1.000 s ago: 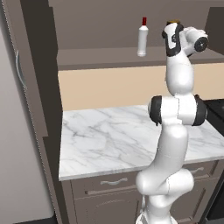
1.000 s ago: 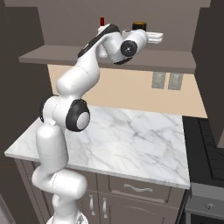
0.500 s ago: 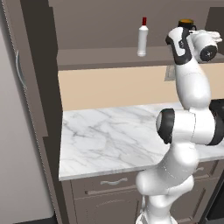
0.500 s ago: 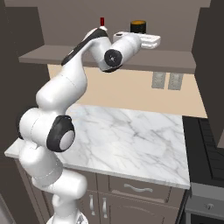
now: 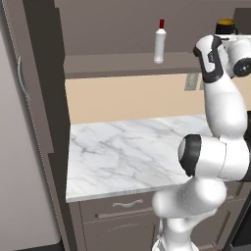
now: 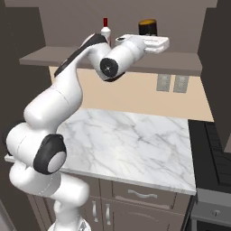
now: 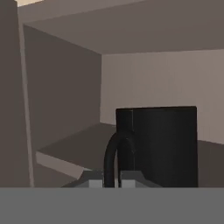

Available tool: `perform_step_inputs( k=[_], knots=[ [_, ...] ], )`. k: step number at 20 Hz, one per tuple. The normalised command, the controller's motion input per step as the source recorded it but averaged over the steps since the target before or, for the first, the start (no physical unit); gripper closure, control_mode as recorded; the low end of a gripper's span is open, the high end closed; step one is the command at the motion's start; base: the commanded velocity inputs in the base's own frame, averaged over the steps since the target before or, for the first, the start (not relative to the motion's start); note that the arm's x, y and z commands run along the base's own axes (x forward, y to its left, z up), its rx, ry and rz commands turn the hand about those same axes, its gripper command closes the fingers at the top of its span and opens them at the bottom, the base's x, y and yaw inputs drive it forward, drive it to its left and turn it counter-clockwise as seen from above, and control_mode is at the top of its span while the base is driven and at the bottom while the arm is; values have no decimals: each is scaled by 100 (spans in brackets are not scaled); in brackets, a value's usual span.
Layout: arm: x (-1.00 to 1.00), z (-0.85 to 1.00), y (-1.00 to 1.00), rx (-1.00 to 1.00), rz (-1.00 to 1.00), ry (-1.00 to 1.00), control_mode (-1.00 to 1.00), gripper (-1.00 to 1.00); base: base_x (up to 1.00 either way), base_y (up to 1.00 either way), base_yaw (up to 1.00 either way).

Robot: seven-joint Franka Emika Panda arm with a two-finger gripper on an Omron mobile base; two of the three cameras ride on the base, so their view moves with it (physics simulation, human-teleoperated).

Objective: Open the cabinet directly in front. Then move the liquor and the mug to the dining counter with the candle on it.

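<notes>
Left base view: the cabinet (image 5: 122, 29) across the top of the frame stands open, so the first step is judged done; the liquor (image 5: 160, 41) stands upright on its shelf at upper centre and the mug (image 5: 226, 26) is held at the upper right, so both transfers to the dining counter remain. The arm rises at the right, over the marble table (image 5: 132, 152), its hand level with the shelf just below the mug. Right base view: the liquor (image 6: 105, 30) is at upper centre, partly behind the arm, and the mug (image 6: 147, 27) is to its right, held by the gripper and lifted off the shelf; the white hand lies level just in front of and below the mug, and the gripper (image 6: 165, 43) points to the right. Hand view: the mug (image 7: 157, 146) occupies the centre and lower right, its handle turned toward the camera and held between the fingers of the gripper (image 7: 112, 179).
</notes>
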Motion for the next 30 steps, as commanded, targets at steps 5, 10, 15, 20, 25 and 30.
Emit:
perform_step_inputs(
  k=[5,10,15,20,25,30],
  knots=[
    [-87,23,9,0,-6,24,-100,100,0,0,0],
    [-72,0,47,0,-3,39,-100,100,0,0,0],
    [-94,3,83,0,0,32,-100,100,0,0,0],
    [-93,22,86,0,0,25,-100,100,0,0,0],
    [-57,14,62,5,0,27,-100,100,0,0,0],
    [-11,0,14,29,0,19,-100,100,0,0,0]
  ],
)
